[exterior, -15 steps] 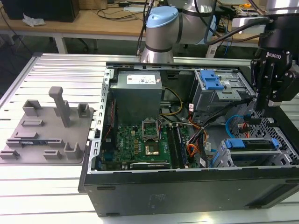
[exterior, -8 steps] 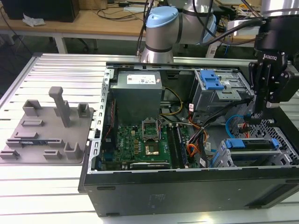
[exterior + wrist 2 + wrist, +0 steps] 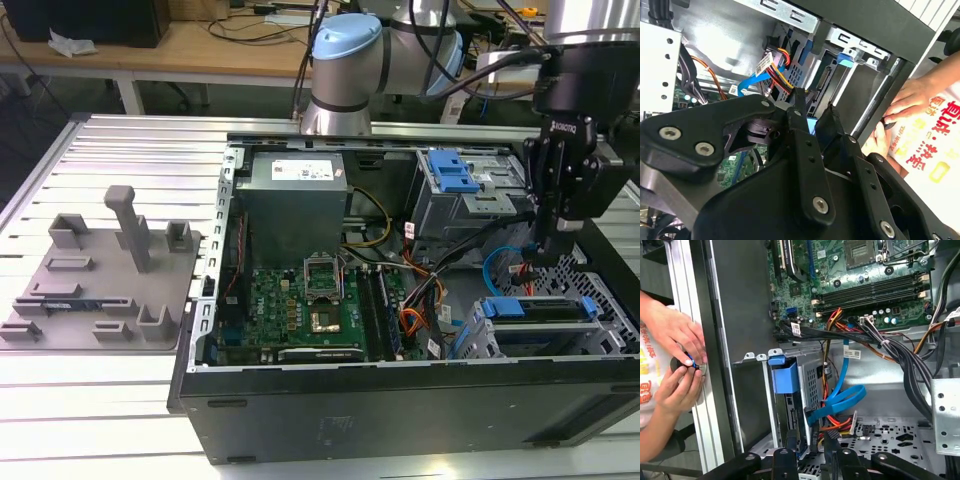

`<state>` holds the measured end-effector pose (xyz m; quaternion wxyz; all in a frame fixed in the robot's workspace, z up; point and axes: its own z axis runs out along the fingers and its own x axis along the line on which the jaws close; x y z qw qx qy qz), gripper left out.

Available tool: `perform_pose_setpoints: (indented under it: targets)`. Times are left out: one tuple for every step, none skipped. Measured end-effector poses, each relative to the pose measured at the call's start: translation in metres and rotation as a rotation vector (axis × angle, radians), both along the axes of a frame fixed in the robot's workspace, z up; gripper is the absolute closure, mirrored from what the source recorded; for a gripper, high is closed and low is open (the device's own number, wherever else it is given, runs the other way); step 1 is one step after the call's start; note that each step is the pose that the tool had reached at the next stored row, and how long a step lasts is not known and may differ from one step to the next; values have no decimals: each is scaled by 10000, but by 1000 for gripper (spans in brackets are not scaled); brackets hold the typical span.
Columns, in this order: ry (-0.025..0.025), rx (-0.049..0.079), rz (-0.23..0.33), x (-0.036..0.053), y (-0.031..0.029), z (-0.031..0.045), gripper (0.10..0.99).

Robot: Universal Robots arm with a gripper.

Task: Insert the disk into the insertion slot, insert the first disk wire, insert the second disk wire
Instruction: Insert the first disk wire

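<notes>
The disk [image 3: 540, 310] lies in the insertion slot [image 3: 478, 338] at the exterior view's right, its blue caddy handle [image 3: 785, 377] facing the case wall. My gripper [image 3: 546, 255] hangs just behind the slot, open, with a narrow gap between its fingertips [image 3: 799, 97]. Through that gap I see the disk's rear connector [image 3: 824, 77]. The first disk wire [image 3: 780, 70], an orange-red bundle, runs down to a dark plug [image 3: 832, 432] right beside my gripper [image 3: 811, 447]. The second disk wire [image 3: 842, 397], flat and blue, loops loosely next to it.
A person's hands [image 3: 675, 340] hold a small dark object at the case's outer wall. A taller grey bay with a blue lever [image 3: 452, 175] stands behind my gripper. Motherboard [image 3: 310, 300], power supply [image 3: 295, 195] and black cable bundles [image 3: 900, 360] crowd the case. A grey fixture plate [image 3: 100, 275] lies outside.
</notes>
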<state>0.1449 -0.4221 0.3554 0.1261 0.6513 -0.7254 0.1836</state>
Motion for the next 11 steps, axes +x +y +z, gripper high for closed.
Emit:
perform_pose_setpoints:
  targets:
    - [0,0,0,0,0,-11,733]
    - [0,-1,0,0,0,-19,733]
    - [0,0,0,0,0,-30,733]
    - [0,-1,0,0,0,-37,733]
    - [0,-3,0,0,0,-43,733]
    - [0,-4,0,0,0,-48,733]
    - [0,-6,0,0,0,-57,733]
    - [3,-11,2,5,-1,-61,733]
    - [16,-15,24,10,0,-66,733]
    - [21,-18,47,11,0,-71,733]
    - [23,-26,87,11,0,-77,733]
